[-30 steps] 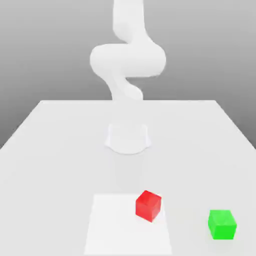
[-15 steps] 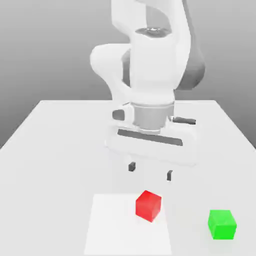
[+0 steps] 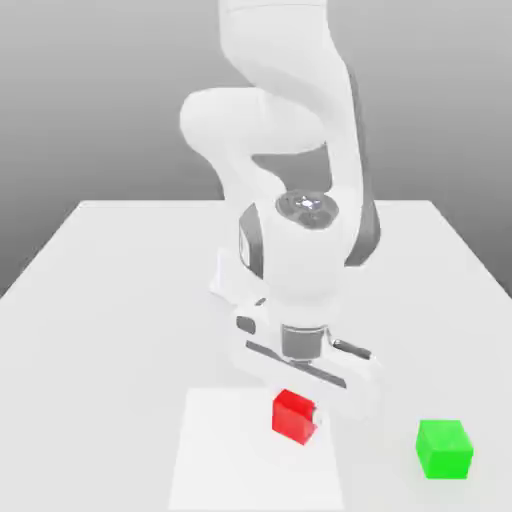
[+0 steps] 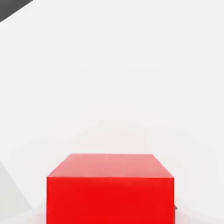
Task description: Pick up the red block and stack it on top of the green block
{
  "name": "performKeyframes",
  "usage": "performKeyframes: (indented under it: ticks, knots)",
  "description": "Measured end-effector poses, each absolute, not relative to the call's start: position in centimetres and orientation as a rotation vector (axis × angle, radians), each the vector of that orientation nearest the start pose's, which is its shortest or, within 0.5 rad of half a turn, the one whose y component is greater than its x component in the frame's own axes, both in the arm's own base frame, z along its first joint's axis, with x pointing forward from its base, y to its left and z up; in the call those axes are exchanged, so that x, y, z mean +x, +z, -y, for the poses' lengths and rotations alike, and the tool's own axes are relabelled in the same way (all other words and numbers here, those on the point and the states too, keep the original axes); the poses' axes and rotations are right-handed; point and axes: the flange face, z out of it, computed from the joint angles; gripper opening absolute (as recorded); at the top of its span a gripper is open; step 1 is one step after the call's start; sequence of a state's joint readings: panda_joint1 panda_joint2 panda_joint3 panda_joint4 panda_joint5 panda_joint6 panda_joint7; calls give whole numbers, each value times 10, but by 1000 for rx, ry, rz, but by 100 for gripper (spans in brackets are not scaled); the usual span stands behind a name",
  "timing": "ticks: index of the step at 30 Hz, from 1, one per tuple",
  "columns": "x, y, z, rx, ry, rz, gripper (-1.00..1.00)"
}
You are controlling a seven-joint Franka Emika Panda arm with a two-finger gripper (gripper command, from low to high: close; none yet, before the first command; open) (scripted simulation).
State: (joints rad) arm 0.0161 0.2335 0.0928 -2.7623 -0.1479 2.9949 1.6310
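While the red block [image 3: 293, 418] sits low on the desk [image 3: 110, 370], over the exterior view's right part of a paler square patch [image 3: 240, 460], the pincer [image 3: 297, 414] is right down at it, its body hiding part of the block's top. Whether the pincer is open or shut, and whether it has hold of the block, I cannot tell. In the hand view the block looms large and close, one bright red face square to the camera and a paler pink face beyond it. The green block [image 3: 444, 449] rests on the desk well apart, toward the exterior view's right, with nothing on top of it. Above the red block, the white arm [image 3: 300, 255] with its dark grey trim reaches down, the hand slightly slanted across the exterior view.
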Motion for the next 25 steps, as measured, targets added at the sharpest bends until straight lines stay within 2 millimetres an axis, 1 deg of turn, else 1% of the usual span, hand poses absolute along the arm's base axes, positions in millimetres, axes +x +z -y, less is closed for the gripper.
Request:
performKeyframes:
  ticks: [2, 6, 7, 8, 9, 13, 16, 17, 18, 20, 21, 25]
  knots:
    - [375, 161, -55, -2423, -2, -1997, -100]
    - [375, 198, -55, -2427, -3, -1995, -100]
    - [378, 205, -62, -2441, -3, -1978, -100]
    - [383, 210, -74, -2466, -3, -1949, -100]
    - [389, 215, -92, -2500, -4, -1907, -100]
    - [410, 230, -167, -2621, -5, -1741, -100]
    - [420, 241, -220, -2680, -2, -1639, -100]
    - [422, 236, -228, -2687, -2, -1626, -100]
    - [423, 227, -232, -2690, -2, -1620, -100]
    - [424, 202, -235, -2692, -2, -1615, -100]
    - [423, 190, -235, -2693, -1, -1614, 100]
    - [423, 190, -235, -2693, -1, -1614, 100]
